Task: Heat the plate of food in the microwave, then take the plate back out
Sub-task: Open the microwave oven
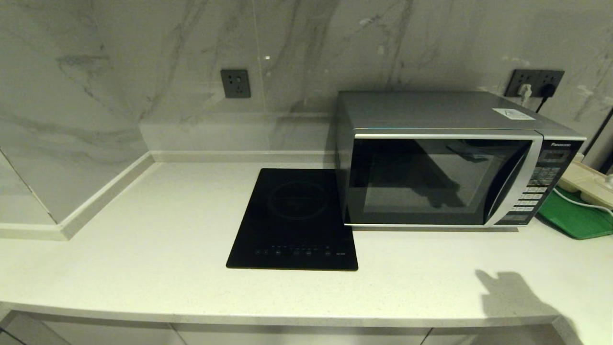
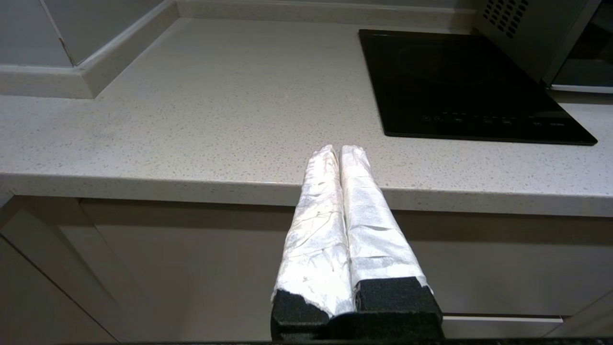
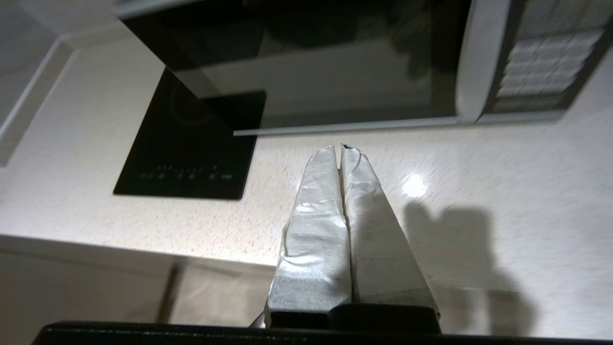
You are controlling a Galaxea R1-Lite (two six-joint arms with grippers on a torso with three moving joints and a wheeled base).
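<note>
The silver Panasonic microwave [image 1: 445, 163] stands on the counter at the right with its dark glass door closed; its door also fills the far part of the right wrist view [image 3: 335, 62]. The plate of food is out of view. My right gripper [image 3: 341, 149] is shut with nothing in it, above the counter's front part before the microwave's door. My left gripper [image 2: 339, 149] is shut and empty, held low at the counter's front edge, left of the cooktop. Neither gripper shows in the head view; only a shadow falls on the counter at the front right.
A flat black induction cooktop [image 1: 294, 220] lies left of the microwave, also seen as the cooktop [image 2: 469, 86] in the left wrist view. A green tray [image 1: 574, 215] lies right of the microwave, under a white cord. The pale counter [image 1: 143, 239] ends at a marble wall.
</note>
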